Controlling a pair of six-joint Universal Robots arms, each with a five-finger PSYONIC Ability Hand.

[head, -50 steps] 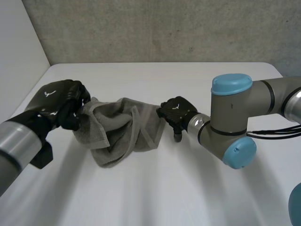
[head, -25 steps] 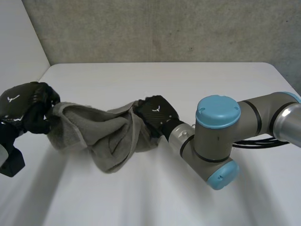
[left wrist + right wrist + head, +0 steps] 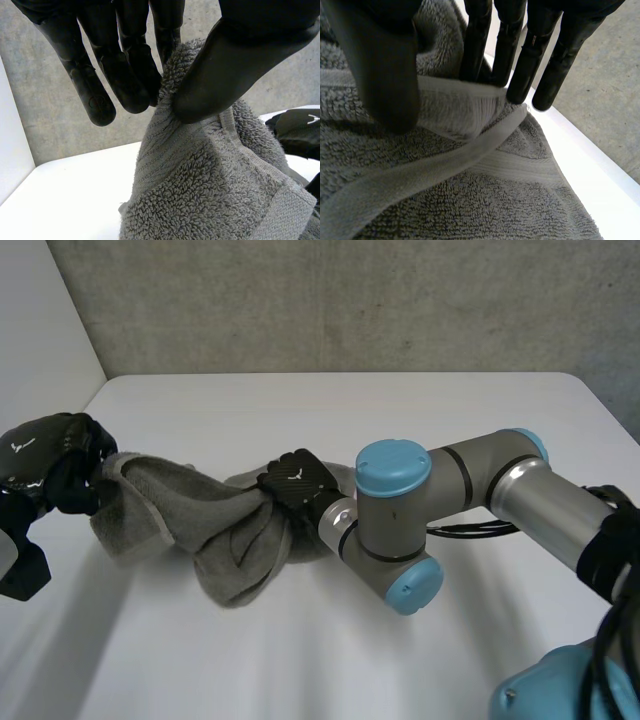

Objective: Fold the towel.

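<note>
The right arm has swung leftward since a second ago, bringing the right hand [image 3: 297,483] from the right end of the towel [image 3: 205,530] in towards its middle. The left hand [image 3: 48,455] has drawn out to the far left edge of the bench [image 3: 420,410]. The towel is strung between them like a loose twisted rope, its belly sagging onto the bench left of centre. The left hand is clamped on a bunched end, thumb squeezing cloth against the fingers [image 3: 127,75]. The right hand pinches a flat hem band the same way. My guess is they hold it so to pull it straight and find its edges before folding. It is thick grey terry, looped and fuzzy, with smooth woven borders.
</note>
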